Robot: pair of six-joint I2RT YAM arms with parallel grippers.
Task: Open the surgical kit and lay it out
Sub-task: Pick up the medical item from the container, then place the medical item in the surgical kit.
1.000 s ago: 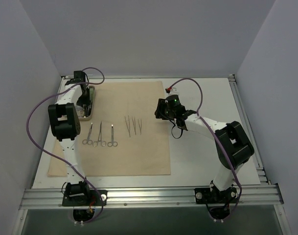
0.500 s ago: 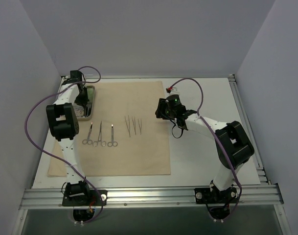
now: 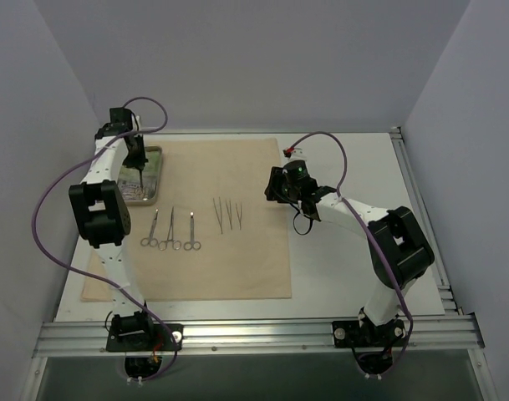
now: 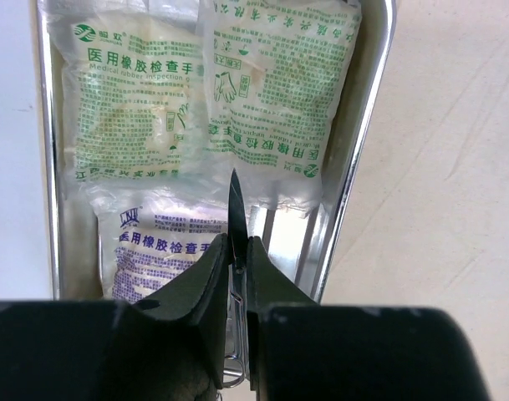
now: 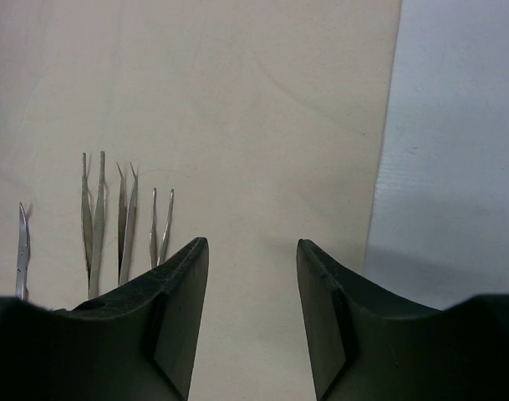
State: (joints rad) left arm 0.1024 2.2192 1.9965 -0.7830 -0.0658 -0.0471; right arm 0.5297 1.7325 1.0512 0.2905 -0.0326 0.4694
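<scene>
The beige cloth wrap (image 3: 237,259) lies spread flat as a sheet. The steel tray (image 3: 156,156) stands at its far left corner and holds two green/white packets (image 4: 129,109) and one purple/white packet. My left gripper (image 3: 139,167) hangs over the tray, shut on a steel scissor-like instrument (image 4: 235,200) whose dark tip points forward above the packets. Three scissor-like instruments (image 3: 170,231) and three tweezers (image 3: 228,213) lie in rows on the cloth. My right gripper (image 3: 275,188) is open and empty over the cloth's right edge, with the tweezers (image 5: 124,217) to its left.
White table (image 3: 354,251) shows to the right of the cloth and in the right wrist view (image 5: 455,167). Grey walls stand close on the left, back and right. A metal rail (image 3: 254,334) runs along the near edge.
My left wrist has risen and swung back toward the far left corner, lifting the instrument off the tray. The right arm has not moved.
</scene>
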